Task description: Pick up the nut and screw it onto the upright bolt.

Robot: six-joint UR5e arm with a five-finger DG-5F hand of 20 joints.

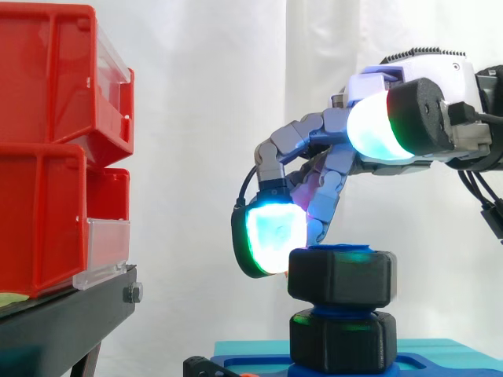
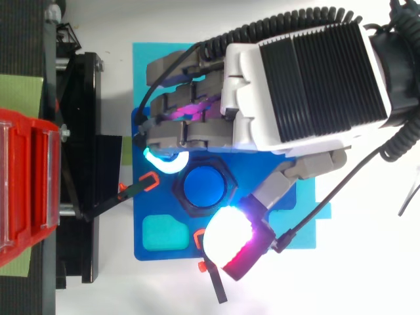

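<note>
The nut (image 1: pixel 342 276) sits on the upright bolt (image 2: pixel 205 186), whose blue top shows through its middle, with a gap between it and a lower nut (image 1: pixel 342 342) at the plate (image 1: pixel 236 363). My robot hand (image 1: pixel 330 169) arches over it with its fingers curled down. One cyan pad (image 1: pixel 271 236) sits beside the nut's upper edge on the bin side, but the robot hand is not closed about the nut. I judge the nut to be light, stiff, moulded plastic with rounded hex corners. It won't crush, but it is smooth enough for a pad to slip, so I'd hold it on two opposite flats rather than on the corners. It could also bind on the thread if I tilt it. The side view gives me heights: the thumb pad (image 1: pixel 381 126) rides well above the nut and is not pinching it. From above, that pad looks to be just beside the nut's rim. The top view, in turn, shows the hex outline, the bolt centred in it, and where each pad stands around it.
</note>
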